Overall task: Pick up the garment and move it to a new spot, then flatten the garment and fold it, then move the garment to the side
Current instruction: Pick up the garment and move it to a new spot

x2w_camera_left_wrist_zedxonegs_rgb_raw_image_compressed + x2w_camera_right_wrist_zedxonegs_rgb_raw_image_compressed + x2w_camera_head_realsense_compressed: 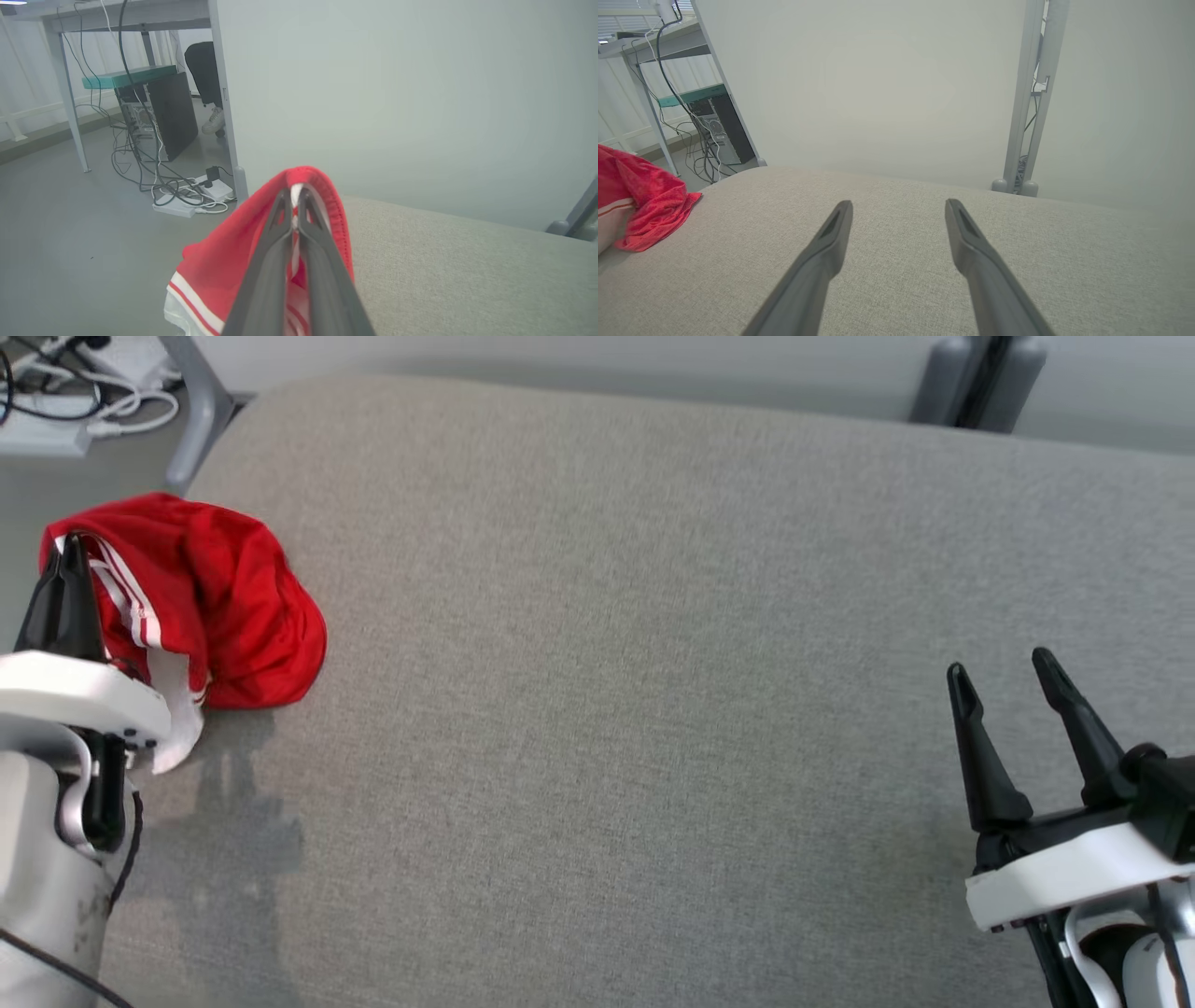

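Note:
A red garment (224, 602) with white stripes and a white band hangs bunched at the far left of the grey fabric surface (653, 709). My left gripper (70, 546) is shut on its upper edge, lifting that part while the lower folds rest on the surface. In the left wrist view the garment (219, 261) drapes over both sides of my closed fingers (294, 224). My right gripper (1004, 672) stands open at the lower right, nothing between its fingers (831, 242). In the right wrist view the garment (640, 205) lies at the left edge.
Beyond the surface's left edge lie cables and a power strip (187, 200) on the floor, with a desk leg (196, 401) and a computer tower (159, 116). A person's foot (214, 122) is under the desk. A grey post (1034, 93) rises behind the far edge.

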{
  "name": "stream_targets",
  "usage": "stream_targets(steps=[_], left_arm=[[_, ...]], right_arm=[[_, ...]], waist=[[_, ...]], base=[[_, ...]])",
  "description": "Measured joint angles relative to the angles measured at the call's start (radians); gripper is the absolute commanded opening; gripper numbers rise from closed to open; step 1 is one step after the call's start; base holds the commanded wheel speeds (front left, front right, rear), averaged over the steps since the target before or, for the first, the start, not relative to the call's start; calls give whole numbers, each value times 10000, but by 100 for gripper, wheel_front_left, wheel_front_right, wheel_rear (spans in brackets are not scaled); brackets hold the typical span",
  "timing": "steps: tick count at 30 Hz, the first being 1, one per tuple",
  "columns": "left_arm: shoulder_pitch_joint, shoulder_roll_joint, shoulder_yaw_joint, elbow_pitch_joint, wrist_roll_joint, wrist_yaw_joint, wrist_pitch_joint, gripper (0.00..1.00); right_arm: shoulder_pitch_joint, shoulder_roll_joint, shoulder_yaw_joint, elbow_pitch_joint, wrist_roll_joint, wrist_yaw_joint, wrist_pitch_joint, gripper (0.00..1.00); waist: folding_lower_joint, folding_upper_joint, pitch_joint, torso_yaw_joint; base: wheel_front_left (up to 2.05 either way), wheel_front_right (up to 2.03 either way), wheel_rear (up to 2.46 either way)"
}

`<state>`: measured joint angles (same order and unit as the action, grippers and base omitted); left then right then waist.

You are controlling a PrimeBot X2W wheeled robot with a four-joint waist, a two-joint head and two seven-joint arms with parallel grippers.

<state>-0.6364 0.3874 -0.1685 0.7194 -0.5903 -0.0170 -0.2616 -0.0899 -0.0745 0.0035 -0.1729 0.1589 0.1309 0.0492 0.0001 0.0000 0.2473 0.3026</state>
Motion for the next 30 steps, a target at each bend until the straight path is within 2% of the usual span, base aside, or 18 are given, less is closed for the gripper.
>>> stream_targets(steps=[7, 15, 19, 24, 30], left_arm=[[2219, 109, 92, -2863, 353, 882, 165, 0], [5085, 107, 190, -6776, 456, 2418, 1018, 0], [6016, 105, 150, -8207, 545, 2928, 1402, 0], [6460, 163, -171, -9348, 815, 3177, 1772, 0], [6086, 65, -1020, -10044, 1162, 3018, 2180, 0]], right_arm=[[521, 134, 33, 119, 84, 0, -245, 100], [938, 207, 31, 13, 146, 0, -322, 100], [1013, 228, 96, -10, 219, 0, -320, 100], [1004, 240, 125, -21, 341, 0, -330, 100], [883, 245, 343, -23, 499, 0, -393, 100]], waist=[[0, 0, -1051, -327], [0, 0, -1688, -1087], [-1, 0, -1795, -1425], [0, 0, -1829, -1898], [0, 0, -1730, -2690]], base=[[0, 0, 0], [0, 0, 0], [0, 0, 0], [0, 0, 0], [0, 0, 0]])
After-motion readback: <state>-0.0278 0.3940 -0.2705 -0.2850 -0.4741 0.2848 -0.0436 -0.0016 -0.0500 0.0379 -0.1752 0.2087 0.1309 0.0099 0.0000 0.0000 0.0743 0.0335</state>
